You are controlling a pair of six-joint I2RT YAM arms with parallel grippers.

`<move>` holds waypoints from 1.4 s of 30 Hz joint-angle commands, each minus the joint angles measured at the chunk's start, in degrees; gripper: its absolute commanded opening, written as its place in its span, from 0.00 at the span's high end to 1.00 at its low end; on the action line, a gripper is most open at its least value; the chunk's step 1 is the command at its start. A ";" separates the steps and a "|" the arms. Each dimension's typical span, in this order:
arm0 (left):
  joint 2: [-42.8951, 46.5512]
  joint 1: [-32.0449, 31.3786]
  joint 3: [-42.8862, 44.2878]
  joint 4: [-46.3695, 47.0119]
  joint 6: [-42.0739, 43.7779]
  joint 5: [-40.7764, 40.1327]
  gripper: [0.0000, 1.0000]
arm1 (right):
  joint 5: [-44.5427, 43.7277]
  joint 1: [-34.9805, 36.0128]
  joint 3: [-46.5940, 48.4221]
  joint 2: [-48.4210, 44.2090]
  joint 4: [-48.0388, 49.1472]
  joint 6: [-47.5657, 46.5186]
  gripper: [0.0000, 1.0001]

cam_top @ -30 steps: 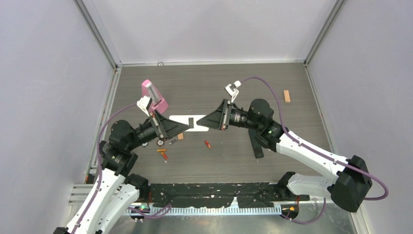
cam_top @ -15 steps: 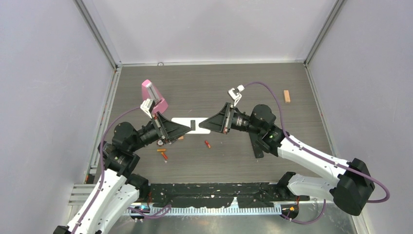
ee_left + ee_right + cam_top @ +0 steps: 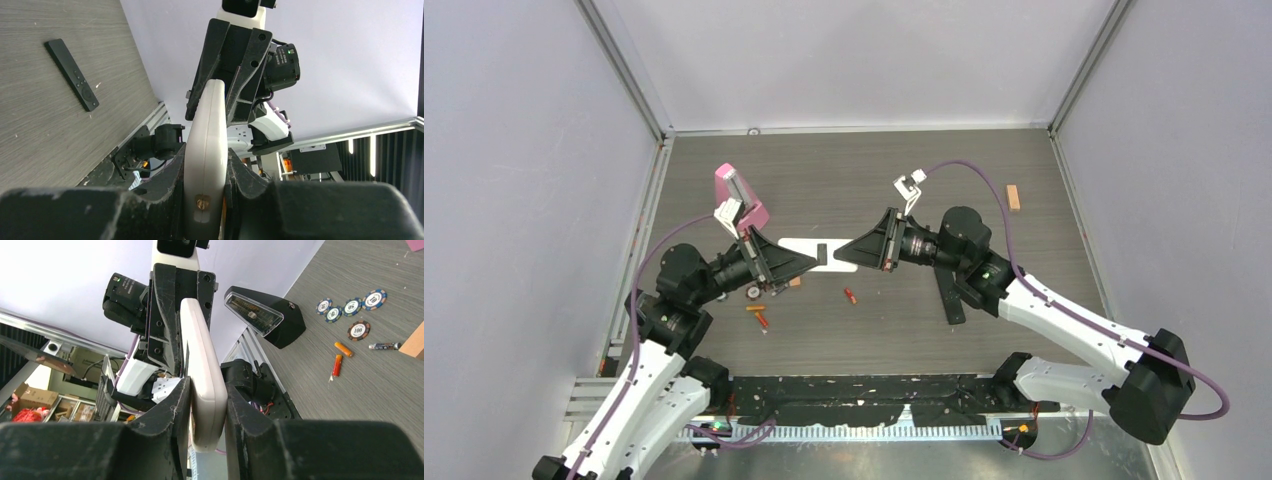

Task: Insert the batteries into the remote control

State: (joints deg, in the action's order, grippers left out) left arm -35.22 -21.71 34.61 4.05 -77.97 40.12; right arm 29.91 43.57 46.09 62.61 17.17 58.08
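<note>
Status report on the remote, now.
Left gripper, right gripper: both clamped on white remote, one each end. Batteries loose on table. Poker chips, black remote nearby.

A slim white plastic remote control (image 3: 202, 370) stands edge-on, clamped between the right gripper's (image 3: 206, 407) black fingers, its far end in the left gripper (image 3: 184, 305). Right of it (on the grey wood-grain tabletop (image 3: 380, 405)) lie two small orange-red cylindrical batteries (image 3: 343, 348) and five round poker chips (image 3: 359, 330).

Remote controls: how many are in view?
2. The white remote is held between left gripper and right gripper; the black remote lies on the table near the right arm.
</note>
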 commanded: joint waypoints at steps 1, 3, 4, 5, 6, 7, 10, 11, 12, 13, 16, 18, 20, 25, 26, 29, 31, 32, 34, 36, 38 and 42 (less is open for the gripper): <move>-0.44 2.48 4.13 3.24 -2.61 -4.55 1.00 | 2.54 -3.23 -0.53 -0.95 -4.07 -10.98 0.93; -0.91 2.91 3.72 6.24 -4.73 -3.73 1.00 | 5.14 -4.02 -1.95 -0.61 -0.84 -8.31 0.93; -1.23 3.42 3.57 8.12 -6.14 -3.09 1.00 | 7.04 -4.33 -2.48 -0.49 1.83 -7.53 0.93; -1.45 4.01 3.65 9.70 -7.22 -2.29 1.00 | 8.51 -4.87 -3.39 -0.26 2.97 -6.31 0.93; -1.74 4.54 3.87 10.45 -7.99 -1.65 1.00 | 8.94 -5.10 -3.78 -0.23 4.45 -5.79 0.93; -1.96 5.03 4.27 10.72 -8.28 -1.07 1.00 | 9.55 -5.54 -4.35 -0.21 4.98 -4.91 0.93; -2.57 5.77 5.84 9.98 -7.56 0.49 1.00 | 10.43 -6.11 -4.91 -0.10 6.53 -3.44 0.93; -2.86 5.87 6.33 9.58 -6.84 1.05 1.00 | 10.41 -6.26 -4.83 -0.02 6.59 -2.87 0.93; -3.24 5.95 6.68 9.04 -6.29 1.39 1.00 | 10.20 -6.33 -4.72 0.15 5.89 -2.71 0.93; -3.34 5.98 6.89 8.72 -5.90 1.45 1.00 | 9.54 -6.38 -4.30 0.19 4.50 -2.58 0.93; -3.28 5.97 6.54 8.48 -5.31 1.22 1.00 | 7.93 -6.31 -4.00 -0.15 4.17 -1.24 0.93; -3.23 5.98 6.28 8.35 -4.97 1.02 1.00 | 6.81 -6.31 -3.72 -0.28 4.16 -0.33 0.93; -3.51 5.98 6.24 8.32 -4.82 1.05 1.00 | 6.15 -6.31 -3.34 -0.11 4.30 0.37 0.92; -4.44 5.91 6.41 7.64 -3.52 1.72 1.00 | 3.61 -6.25 -2.03 0.51 3.51 2.73 0.82; -4.61 5.97 6.31 7.48 -3.09 1.91 1.00 | 2.64 -6.12 -1.43 0.64 3.28 2.80 0.80; -5.38 5.98 6.22 6.87 -1.89 2.10 1.00 | 1.18 -5.88 0.02 1.55 1.60 2.88 0.67; -6.03 5.94 6.25 6.49 -1.10 2.15 1.00 | 0.61 -5.79 0.86 2.44 0.82 2.75 0.60; -6.39 5.98 6.26 6.29 -0.54 2.16 1.00 | 0.17 -5.78 1.05 2.70 0.75 2.78 0.57; -6.88 5.98 6.68 4.76 1.06 1.77 1.00 | -0.72 -5.78 0.99 3.26 0.51 2.76 0.49; -7.48 5.97 6.99 3.75 2.62 1.55 1.00 | -1.55 -5.72 0.61 3.37 0.76 2.78 0.44; -8.32 5.98 7.10 3.43 3.67 1.53 1.00 | -1.82 -5.77 0.57 3.76 0.95 2.85 0.43; -10.50 5.93 6.88 2.17 6.33 1.44 1.00 | -1.85 -5.80 0.97 5.04 0.99 2.90 0.47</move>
State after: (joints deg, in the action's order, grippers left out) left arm -44.45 -16.10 38.54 5.21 -75.29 42.28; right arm 29.10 37.80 45.43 66.43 18.39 62.08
